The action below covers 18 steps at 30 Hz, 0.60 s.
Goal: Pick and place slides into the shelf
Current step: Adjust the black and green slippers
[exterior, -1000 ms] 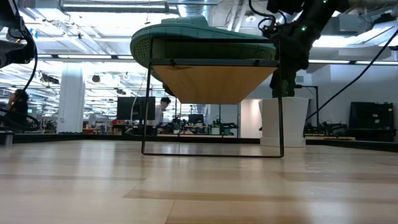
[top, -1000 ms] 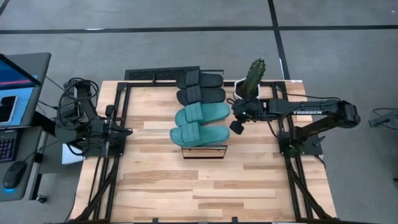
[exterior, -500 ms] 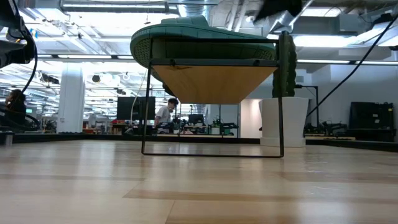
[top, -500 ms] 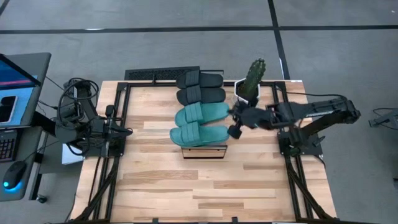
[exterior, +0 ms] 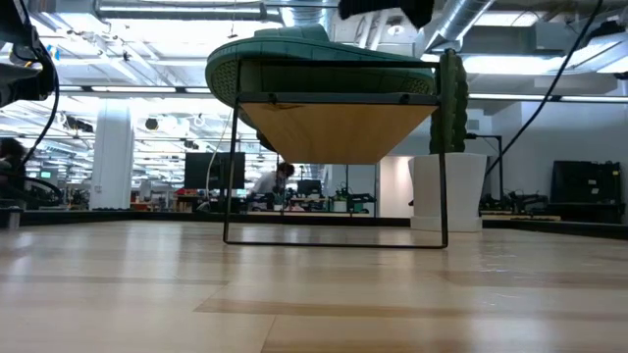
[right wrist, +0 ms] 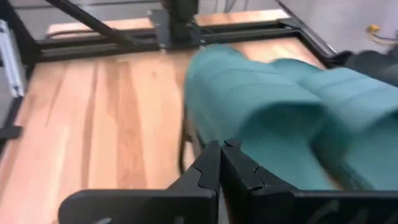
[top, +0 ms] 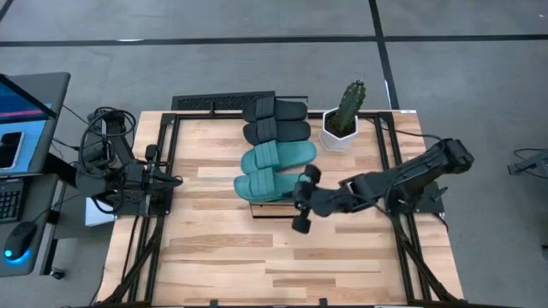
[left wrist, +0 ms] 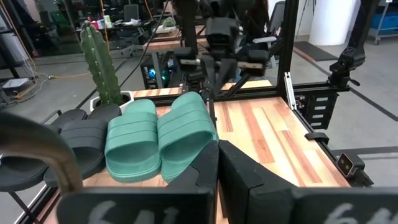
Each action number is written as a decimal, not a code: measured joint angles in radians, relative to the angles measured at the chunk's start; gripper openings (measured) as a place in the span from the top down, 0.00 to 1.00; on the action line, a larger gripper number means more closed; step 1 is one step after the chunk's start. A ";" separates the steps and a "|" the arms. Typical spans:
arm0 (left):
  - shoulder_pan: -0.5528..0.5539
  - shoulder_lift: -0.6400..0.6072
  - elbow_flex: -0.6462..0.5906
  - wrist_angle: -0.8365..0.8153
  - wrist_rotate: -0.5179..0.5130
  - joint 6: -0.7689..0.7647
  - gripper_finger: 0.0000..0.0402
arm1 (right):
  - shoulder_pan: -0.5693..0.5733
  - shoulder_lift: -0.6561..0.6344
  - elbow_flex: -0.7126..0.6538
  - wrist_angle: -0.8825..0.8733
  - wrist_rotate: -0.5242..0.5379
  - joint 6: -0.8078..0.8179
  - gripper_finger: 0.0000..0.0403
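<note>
Four slides lie side by side on the shelf [top: 281, 209]: two black ones [top: 276, 109] [top: 277, 132] at the far end and two teal ones [top: 279, 156] [top: 272, 184] at the near end, soles down on the plank. In the low view the nearest teal slide [exterior: 314, 54] rests on the shelf [exterior: 334, 123]. My right gripper [top: 298, 199] is shut and empty. It hovers at the shelf's near right corner, close to the near teal slide [right wrist: 249, 118]. My left gripper [top: 177, 180] is shut and empty at the table's left edge.
A potted cactus [top: 344, 115] stands at the table's far right, beside the shelf. Black frame rails [top: 168, 171] run along the table's left and right sides. Bare wooden table [top: 274, 257] lies near of the shelf. A desk with a laptop [top: 21, 103] stands off the left edge.
My right gripper has swung from beside the cactus toward the table's near edge and left. It passed the right ends of the slides and now stands at the shelf's near right corner. The slides have not moved.
</note>
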<state>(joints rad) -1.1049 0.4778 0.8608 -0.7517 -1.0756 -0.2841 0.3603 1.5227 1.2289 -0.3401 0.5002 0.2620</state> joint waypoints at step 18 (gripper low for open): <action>0.000 0.000 0.000 0.000 0.025 -0.035 1.00 | 0.057 0.071 0.000 0.017 -0.031 0.092 1.00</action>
<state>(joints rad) -1.1049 0.4778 0.8608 -0.7513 -1.0508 -0.3195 0.4175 1.5940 1.2289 -0.3233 0.4694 0.3542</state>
